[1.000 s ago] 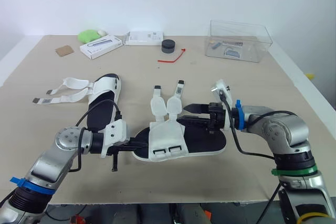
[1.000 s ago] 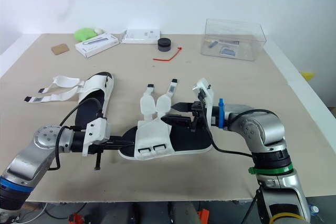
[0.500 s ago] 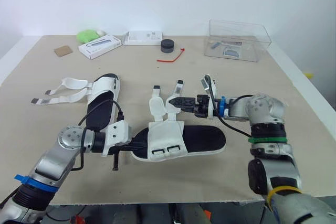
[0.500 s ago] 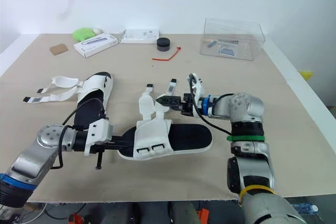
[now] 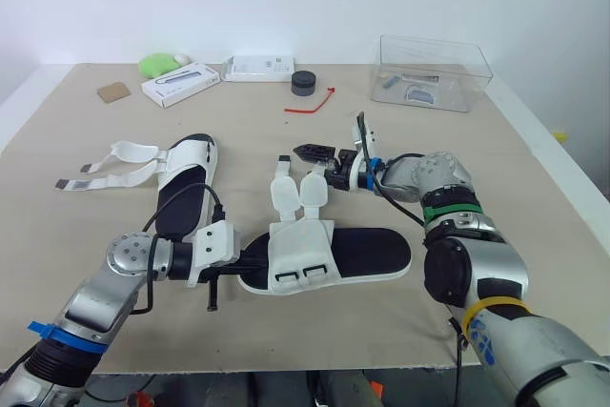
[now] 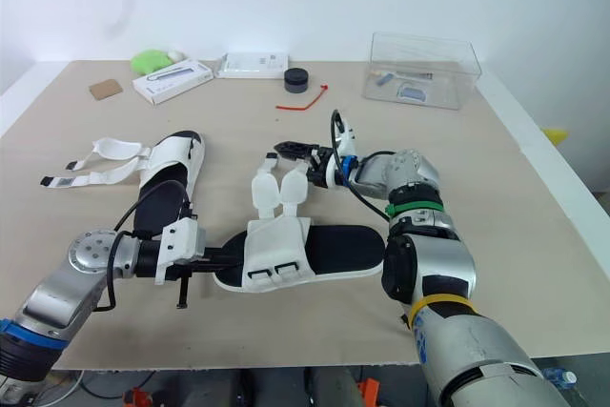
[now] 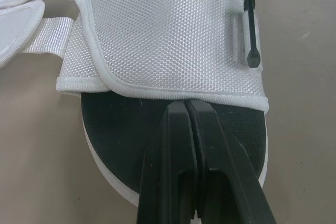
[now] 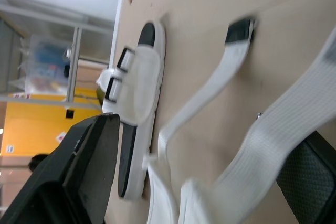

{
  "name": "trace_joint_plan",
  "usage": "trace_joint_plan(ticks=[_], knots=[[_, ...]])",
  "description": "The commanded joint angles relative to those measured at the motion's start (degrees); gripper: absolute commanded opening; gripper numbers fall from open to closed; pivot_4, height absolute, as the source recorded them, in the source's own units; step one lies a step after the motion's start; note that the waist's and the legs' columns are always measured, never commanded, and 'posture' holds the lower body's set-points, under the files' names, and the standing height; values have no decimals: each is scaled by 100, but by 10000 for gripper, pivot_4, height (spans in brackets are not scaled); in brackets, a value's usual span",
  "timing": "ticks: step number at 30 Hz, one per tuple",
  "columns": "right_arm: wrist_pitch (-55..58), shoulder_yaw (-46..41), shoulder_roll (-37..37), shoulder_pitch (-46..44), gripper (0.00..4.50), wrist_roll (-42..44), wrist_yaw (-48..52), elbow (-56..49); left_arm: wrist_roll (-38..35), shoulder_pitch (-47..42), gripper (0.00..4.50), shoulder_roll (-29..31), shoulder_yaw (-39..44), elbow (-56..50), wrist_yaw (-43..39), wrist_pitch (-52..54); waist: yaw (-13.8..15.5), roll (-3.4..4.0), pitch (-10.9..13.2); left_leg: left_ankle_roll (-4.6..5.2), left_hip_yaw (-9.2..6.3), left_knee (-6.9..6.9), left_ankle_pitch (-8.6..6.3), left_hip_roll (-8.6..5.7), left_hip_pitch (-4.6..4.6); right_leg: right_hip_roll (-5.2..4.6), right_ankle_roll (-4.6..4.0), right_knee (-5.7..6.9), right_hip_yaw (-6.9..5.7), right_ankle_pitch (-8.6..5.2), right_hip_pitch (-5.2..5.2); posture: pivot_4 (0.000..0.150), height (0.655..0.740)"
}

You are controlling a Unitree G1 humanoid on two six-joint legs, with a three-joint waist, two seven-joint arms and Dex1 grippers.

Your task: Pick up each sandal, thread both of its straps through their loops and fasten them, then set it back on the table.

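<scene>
2 sandals lay on the worktop: the left sandal towards the left edge, the near sandal by the middle of the front edge. My left gripper was closed, its tips resting on the near sandal's black insole at the toe. My right gripper was spread wide around that sandal's loose strap without clamping it.

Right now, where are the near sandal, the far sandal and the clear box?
near sandal (image 5: 367, 253), left eye view, on its black insole.
far sandal (image 5: 181, 203), left eye view, on its black insole.
clear box (image 5: 474, 83), left eye view, on its front wall near the corner.
</scene>
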Motion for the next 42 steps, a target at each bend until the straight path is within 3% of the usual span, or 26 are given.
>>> trace_joint_plan(ticks=[1, 2, 5, 8, 11, 14, 18, 20, 22, 24, 26, 33, 37, 42], knots=[[-351, 80, -6, -268, 45000, -215, 288, 132, 21, 71, 492, 2, 38, -122, 39, -47, -1, 0, 0, 0, -1, 0, 0, 0, -1, -1, 0, 0, -1, 0, 0, 1500, 7400], [-426, 79, -17, -311, 45000, -266, 348, 208, 27, 89, 492, -2, 27, -123, 50, -56, -4, 0, 0, 0, -1, 0, 0, 0, 0, -2, 0, -1, -1, 0, 0, 1500, 7400], [-615, 130, -47, -389, 36447, -431, 516, 368, 30, 123, 0, -3, 12, -150, 72, -63, -15, 0, 0, 0, 0, 0, 0, -1, 0, -5, 1, 0, -1, 0, 0, 1500, 7400], [-906, 156, -70, -452, 24163, -589, 667, 478, 24, 132, 0, -3, 12, -155, 79, -66, -19, 0, 0, 0, 0, 0, 0, -1, 0, -4, 1, 0, -1, 0, 0, 1500, 7400], [-1151, 218, -86, -489, 7890, -757, 908, 514, 28, 123, 0, -5, 5, -146, 80, -69, -21, 0, 0, 0, 0, 0, 0, -2, -1, -6, 1, -1, -1, 0, 0, 1500, 7400], [-1471, 481, -103, -486, 1232, -1008, 1418, 353, 32, 107, 0, -11, -9, -142, 74, -71, -29, 0, 0, 0, 0, 0, 0, -3, -1, -7, 1, -1, -1, 0, 0, 1500, 7400], [-2045, 1146, -122, -255, 1232, -1421, 2370, -292, 26, 92, 0, -27, -23, -155, 80, -54, -31, 1, 1, 0, -1, 0, 0, -3, 0, -7, 1, 0, -2, 0, 0, 1500, 7400], [-3486, 1986, -187, 604, 1232, -1809, 3386, -1916, 27, 106, 0, -24, -25, -168, 79, -48, -23, -2, -2, 0, -2, 0, 0, -3, -1, -7, 2, 0, -3, -1, 0, 1500, 7400], [-5008, 2430, -232, 1345, 1232, -2139, 3768, -3047, 24, 121, 0, -20, -18, -176, 78, -43, -12, 1, -3, -4, -17, -1, -7, -3, -3, -9, 13, -3, -18, -7, 4, 1500, 7400], [-5996, 2613, -280, 1740, 1232, -2356, 3854, -3527, 22, 123, 0, -24, -10, -173, 77, -39, -15, 1, -3, -12, -15, -3, -14, -3, -3, -13, 19, -1, -18, -11, 2, 1500, 7400], [-7933, 2895, -435, 2139, 1232, -2774, 4063, -3777, 22, 127, 0, -38, -11, -180, 86, -34, -28, 3, -1, -23, -11, -1, -21, -2, -3, -27, 19, -1, -16, -12, 1, 1500, 7400], [-12869, 3637, -1059, 2107, 1232, -3682, 4128, -2827, 9, 96, 0, -94, -48, -220, 90, 25, -30, 2, 0, -24, 4, 4, -21, -9, 14, -33, 20, 0, -12, -12, 9, 1500, 7400], [-14598, 3864, -1255, 1697, 1232, -4257, 3697, -2022, -7, 46, 0, -79, -43, -185, 53, 39, -32, 0, 0, -25, 10, 4, -17, -3, 26, -28, 7, 4, 7, -9, 12, 1500, 7400], [-15041, 4274, -1401, 1270, 1232, -4392, 2977, -1359, -25, -15, 0, -83, -32, -154, 1, 72, -33, 0, 0, -28, 12, 4, -15, 1, 33, -25, -3, 9, 8, -10, 15, 1500, 7400]])
